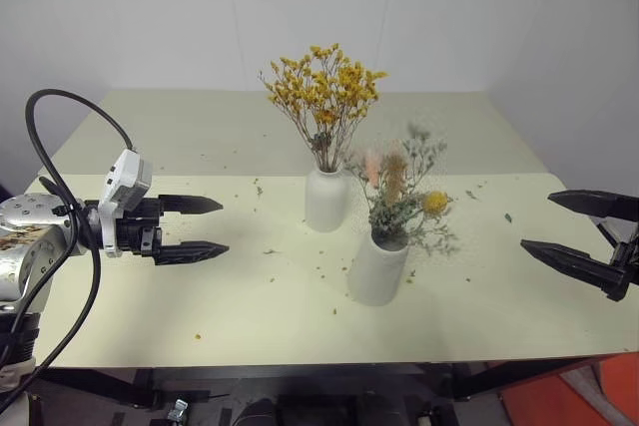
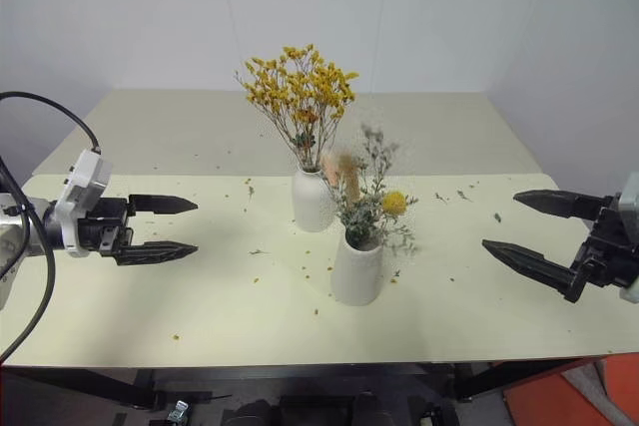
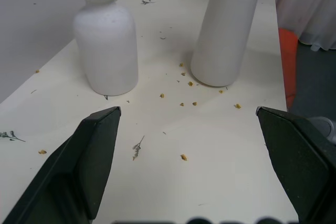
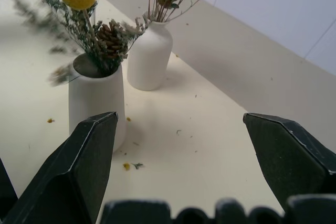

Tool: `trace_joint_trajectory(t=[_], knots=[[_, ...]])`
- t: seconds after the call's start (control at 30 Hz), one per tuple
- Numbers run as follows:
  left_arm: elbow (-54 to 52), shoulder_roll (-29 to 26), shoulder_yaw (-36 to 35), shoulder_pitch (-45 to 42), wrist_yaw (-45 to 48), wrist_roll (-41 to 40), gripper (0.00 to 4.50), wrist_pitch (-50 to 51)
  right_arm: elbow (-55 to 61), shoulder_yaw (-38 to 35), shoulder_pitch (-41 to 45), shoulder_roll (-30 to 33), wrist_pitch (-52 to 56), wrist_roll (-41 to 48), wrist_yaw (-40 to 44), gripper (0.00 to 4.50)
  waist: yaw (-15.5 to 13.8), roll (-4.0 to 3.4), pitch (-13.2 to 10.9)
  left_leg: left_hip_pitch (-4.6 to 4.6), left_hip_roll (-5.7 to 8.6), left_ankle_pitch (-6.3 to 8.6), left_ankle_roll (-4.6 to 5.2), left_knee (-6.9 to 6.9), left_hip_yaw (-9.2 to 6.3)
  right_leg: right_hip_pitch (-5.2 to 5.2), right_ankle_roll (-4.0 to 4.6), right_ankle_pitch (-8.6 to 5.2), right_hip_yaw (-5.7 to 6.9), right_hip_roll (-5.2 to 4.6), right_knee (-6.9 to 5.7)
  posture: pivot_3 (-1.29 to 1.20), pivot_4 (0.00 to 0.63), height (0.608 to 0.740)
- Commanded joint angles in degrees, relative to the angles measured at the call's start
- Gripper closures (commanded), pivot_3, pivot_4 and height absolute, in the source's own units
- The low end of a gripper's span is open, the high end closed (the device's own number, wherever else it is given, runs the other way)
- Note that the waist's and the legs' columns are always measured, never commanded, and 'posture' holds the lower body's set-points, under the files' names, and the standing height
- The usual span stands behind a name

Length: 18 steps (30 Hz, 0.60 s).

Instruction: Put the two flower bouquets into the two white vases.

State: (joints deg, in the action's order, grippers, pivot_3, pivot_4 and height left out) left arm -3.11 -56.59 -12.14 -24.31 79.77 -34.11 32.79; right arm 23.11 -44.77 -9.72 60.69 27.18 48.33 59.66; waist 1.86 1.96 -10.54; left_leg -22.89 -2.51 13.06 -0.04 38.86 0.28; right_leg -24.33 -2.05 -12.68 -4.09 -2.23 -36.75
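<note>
Flanking the table (image 1: 150,137), we see our left gripper (image 1: 205,228) and right gripper (image 1: 564,226) held level, pointing inward, jaws wide and empty. Between them, 2 bouquets stand in 2 vases: yellow-orange spray (image 1: 324,92) in the bottle vase (image 1: 324,202), grey-green bunch (image 1: 404,192) in the cylinder vase (image 1: 377,271).

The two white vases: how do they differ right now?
The bottle-shaped vase narrows to a neck with a flared lip; the cylinder vase is plain with a broad mouth. The first holds the yellow-orange bouquet, the second the grey-green bouquet. Both are matte white and upright on the table.
</note>
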Motion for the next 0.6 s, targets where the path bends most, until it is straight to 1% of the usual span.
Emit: trace_joint_trajectory(t=[0.03,0.37,0.47,0.6], knots=[[-1.03,-0.6,-0.56,-1.34,-0.15,-1.29,0.0,0.21,1.36,-2.52,0.49,-0.5,0.65,-0.56,-0.16,0.03,-0.01,0.0,0.0,0.0,0.0,0.0,0.0,0.0,0.0,0.0,-0.03,0.01,0.01,0.0,0.0,0.0,0.15,0.74],[-0.56,-0.38,-0.15,-2.09,-0.2,-1.25,0.0,-0.05,2.68,-3.31,0.71,-1.63,1.46,-1.39,-0.19,0.03,-0.1,0.0,0.0,0.0,0.0,0.0,0.0,0.0,0.02,-0.01,-0.04,0.02,-0.01,0.0,0.01,0.0,0.15,0.74],[0.19,-0.41,0.74,-3.15,-0.12,-0.37,0.0,-0.86,2.81,-4.74,0.16,-1.83,1.64,-0.85,1.14,0.03,-0.24,0.0,0.0,0.0,0.0,0.0,0.0,0.0,0.02,-0.01,-0.04,0.02,0.0,0.0,0.0,0.0,0.15,0.74],[-0.14,-0.57,0.23,-2.89,-0.03,-0.88,0.0,-0.5,2.38,-5.21,-0.08,-1.74,1.77,-1.48,2.1,0.03,-0.38,0.0,0.0,0.0,0.0,0.0,0.0,0.0,0.02,-0.01,-0.04,0.03,0.0,0.0,0.01,0.0,0.15,0.74]])
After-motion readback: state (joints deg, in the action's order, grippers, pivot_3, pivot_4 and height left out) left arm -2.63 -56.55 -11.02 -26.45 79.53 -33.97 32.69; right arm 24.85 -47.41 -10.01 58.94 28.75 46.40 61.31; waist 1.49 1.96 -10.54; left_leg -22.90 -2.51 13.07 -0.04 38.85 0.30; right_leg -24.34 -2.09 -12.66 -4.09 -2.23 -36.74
